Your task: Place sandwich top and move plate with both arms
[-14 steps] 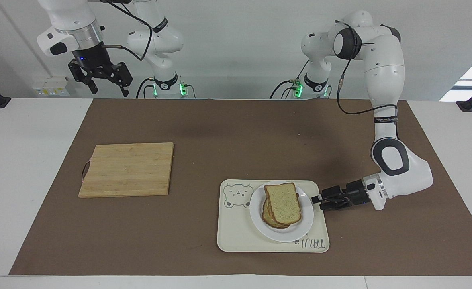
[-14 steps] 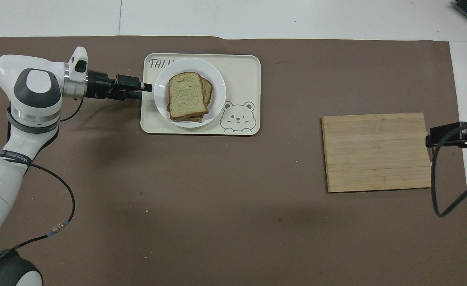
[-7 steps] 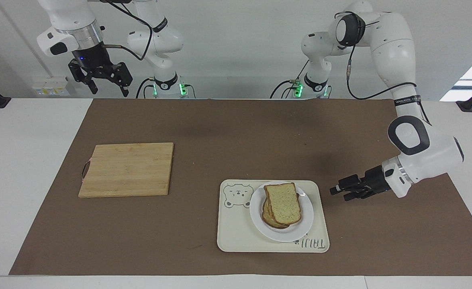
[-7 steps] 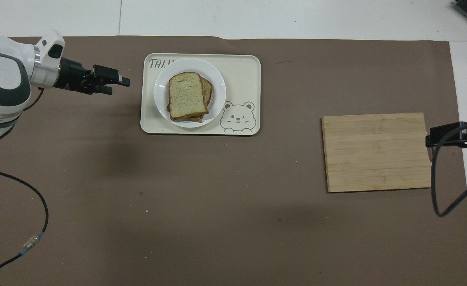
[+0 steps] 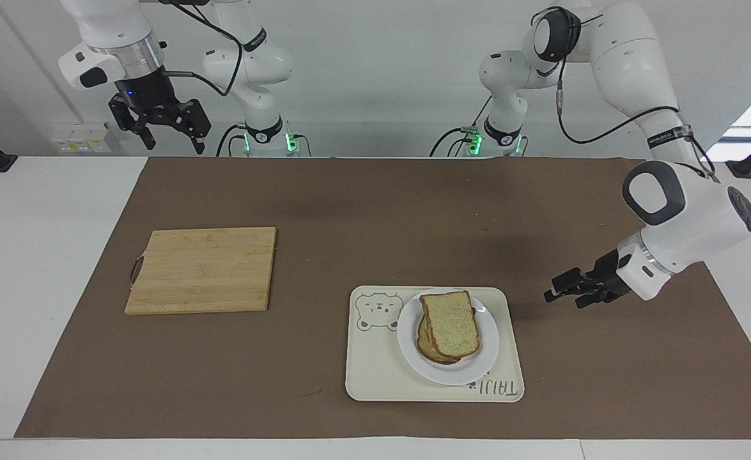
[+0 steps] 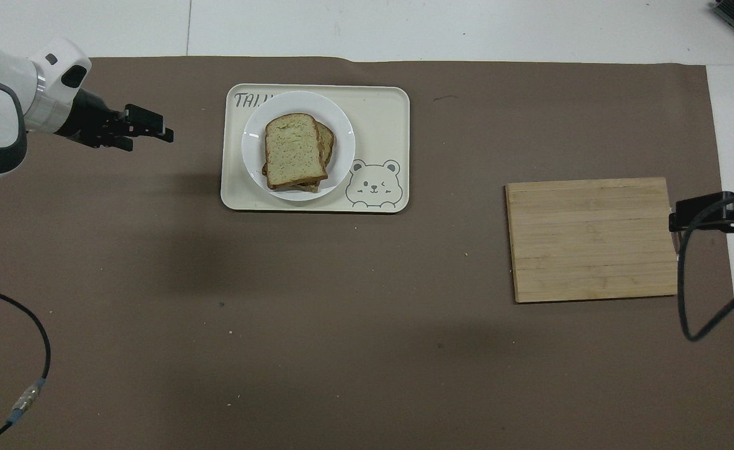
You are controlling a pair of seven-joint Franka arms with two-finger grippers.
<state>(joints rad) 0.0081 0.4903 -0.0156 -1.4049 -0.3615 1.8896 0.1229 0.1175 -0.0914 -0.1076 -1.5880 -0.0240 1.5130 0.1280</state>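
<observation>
The sandwich top point(image 5: 452, 322), a pale speckled slice with a brown crust, lies on a stack of bread on the small white plate point(image 5: 480, 367). Both show in the overhead view, the slice point(image 6: 295, 150) and the plate point(image 6: 343, 134). The plate stands on the cream bear tray point(image 5: 375, 380). My left gripper point(image 5: 553, 296) is open and empty, up over the brown mat beside the tray toward the left arm's end; it also shows in the overhead view point(image 6: 157, 134). My right gripper point(image 5: 174, 145) is open and waits raised at the right arm's end point(image 6: 679, 219).
A wooden cutting board point(image 5: 202, 269) lies on the mat toward the right arm's end, also in the overhead view point(image 6: 591, 237). The tray point(image 6: 385, 106) has a bear drawing beside the plate. A cable point(image 6: 35, 350) hangs from the left arm.
My left gripper has drawn back from the plate's rim, away from the tray toward the left arm's end, and risen a little. The plate, bread and right arm have not moved.
</observation>
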